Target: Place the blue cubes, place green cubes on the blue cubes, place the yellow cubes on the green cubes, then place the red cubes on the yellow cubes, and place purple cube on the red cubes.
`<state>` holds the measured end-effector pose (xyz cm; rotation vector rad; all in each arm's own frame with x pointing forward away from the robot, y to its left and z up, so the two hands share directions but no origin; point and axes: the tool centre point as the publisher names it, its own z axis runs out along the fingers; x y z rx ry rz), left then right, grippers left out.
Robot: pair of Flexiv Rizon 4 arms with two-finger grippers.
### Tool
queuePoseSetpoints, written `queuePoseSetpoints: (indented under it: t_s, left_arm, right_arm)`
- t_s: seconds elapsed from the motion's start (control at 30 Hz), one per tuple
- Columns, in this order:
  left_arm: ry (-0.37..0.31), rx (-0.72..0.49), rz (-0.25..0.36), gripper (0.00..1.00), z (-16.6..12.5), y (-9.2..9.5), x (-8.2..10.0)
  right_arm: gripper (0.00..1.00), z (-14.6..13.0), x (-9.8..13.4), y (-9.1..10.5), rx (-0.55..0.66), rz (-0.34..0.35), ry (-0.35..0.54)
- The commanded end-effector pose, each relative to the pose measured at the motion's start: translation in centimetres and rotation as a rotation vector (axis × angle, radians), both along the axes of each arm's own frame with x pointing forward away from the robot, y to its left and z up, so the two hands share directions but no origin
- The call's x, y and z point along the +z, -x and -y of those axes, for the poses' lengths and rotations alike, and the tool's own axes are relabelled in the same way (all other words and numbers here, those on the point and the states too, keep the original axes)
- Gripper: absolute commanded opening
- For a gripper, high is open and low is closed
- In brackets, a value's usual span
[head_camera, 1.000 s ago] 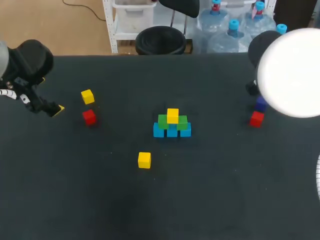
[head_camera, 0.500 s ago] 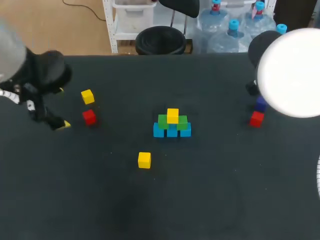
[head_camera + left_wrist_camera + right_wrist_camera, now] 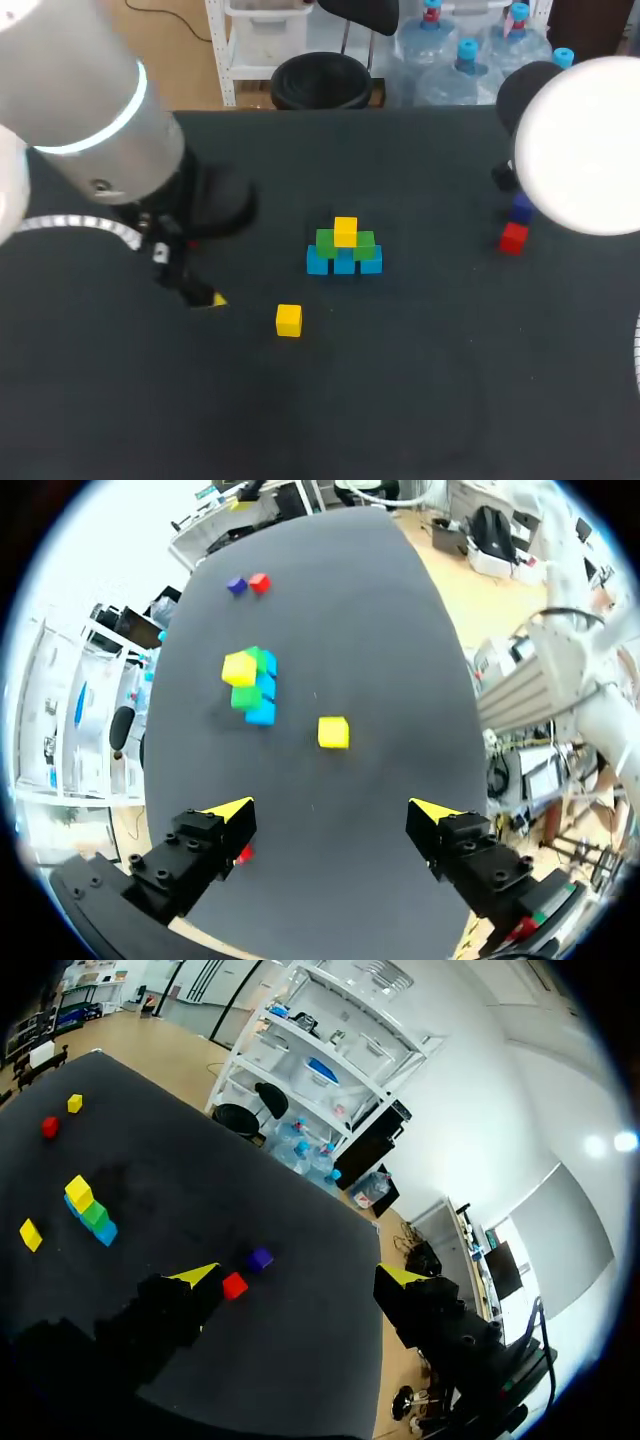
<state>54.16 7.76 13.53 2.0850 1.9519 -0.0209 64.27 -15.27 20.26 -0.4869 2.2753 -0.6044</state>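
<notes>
Overhead, the left arm [image 3: 80,100] blocks the tabletop's [image 3: 420,400] ten o'clock corner; the right arm [image 3: 585,140] clips the purple cube [image 3: 521,208] beside a red cube [image 3: 513,238]. A second red cube [image 3: 243,856] peeks behind the left fingers [image 3: 232,810], spread and empty like the right fingers [image 3: 195,1276]. The blue-green-yellow stack [image 3: 344,250] stands central, a loose yellow cube [image 3: 289,320] at its seven o'clock.
</notes>
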Motion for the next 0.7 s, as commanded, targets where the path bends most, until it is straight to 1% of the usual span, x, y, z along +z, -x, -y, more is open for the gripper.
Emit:
queuePoseSetpoints:
  t_s: [0.03,0.13,0.2,0.3,0.43,0.6,0.7]
  left_arm:
    - [0.024,0.065,-0.008,1.00,1.7,-0.8,-1.7]
    - [0.057,0.144,-0.044,1.00,2.6,-0.9,-2.5]
    - [0.074,0.190,-0.070,1.00,3.0,-0.7,-3.2]
    - [0.065,0.208,-0.093,1.00,3.6,-0.2,-4.5]
    - [0.065,0.192,-0.112,1.00,4.3,0.2,-5.8]
    - [0.032,0.129,-0.130,1.00,5.1,0.7,-7.8]
    - [-0.003,0.103,-0.131,1.00,5.3,0.6,-9.1]
  right_arm:
    - [1.00,0.1,0.0,0.1,0.002,0.003,-0.002]
    - [1.00,0.1,0.0,0.1,0.002,0.003,-0.002]
    - [1.00,0.1,0.0,0.1,0.002,0.003,-0.002]
    - [1.00,0.1,0.0,0.1,0.002,0.003,-0.002]
    - [1.00,0.1,0.0,0.1,0.002,0.003,-0.002]
    - [1.00,0.1,0.0,0.1,0.002,0.003,-0.002]
    - [1.00,0.1,0.0,0.1,0.002,0.003,-0.002]
